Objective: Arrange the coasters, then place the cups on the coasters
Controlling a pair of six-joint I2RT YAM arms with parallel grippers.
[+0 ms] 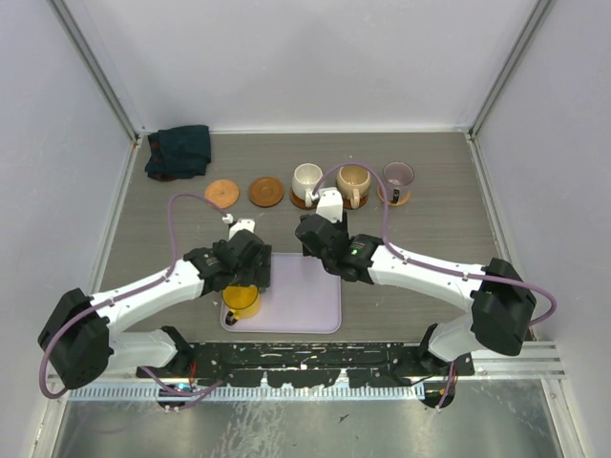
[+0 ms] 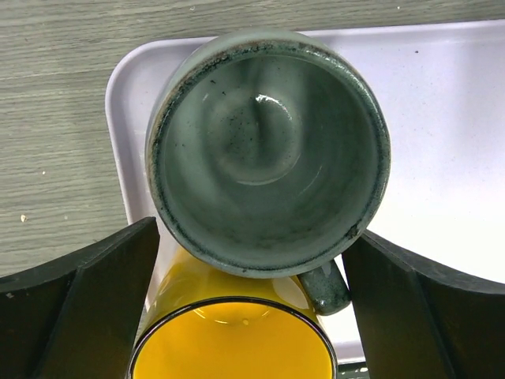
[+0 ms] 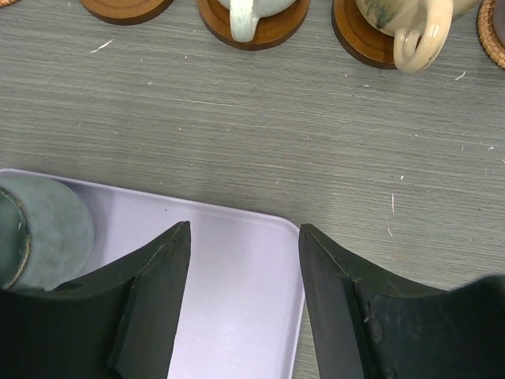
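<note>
Over the bench (image 1: pixel 143 239), top view: a lavender tray (image 1: pixel 305 305) sits at the middle of the near edge. Along the far edge run two bare coasters (image 1: pixel 221 194), then the white cup (image 1: pixel 306 179), tan cup (image 1: pixel 352 181) and purple-grey cup (image 1: pixel 397 176), each on its own coaster. My left claw (image 1: pixel 243 272) hangs over the tray's left side, by the yellow cup (image 1: pixel 242 301). My right claw (image 1: pixel 320 234) hovers at the tray's far edge. A dark cloth (image 1: pixel 179 151) lies in the far left corner.

Left wrist view: the claw is released, jaws spread wide and gripping nothing. The grey-green cup (image 2: pixel 268 150) stands upright at the fingertips, just beside the yellow cup. Its handle points back toward the right finger (image 2: pixel 426 316). I judge this arm the nearer. It has little room between the tray rim and the yellow cup.

Right wrist view: the right claw is released and empty over the tray's far right corner. Open bench runs beyond it to the coasters.
</note>
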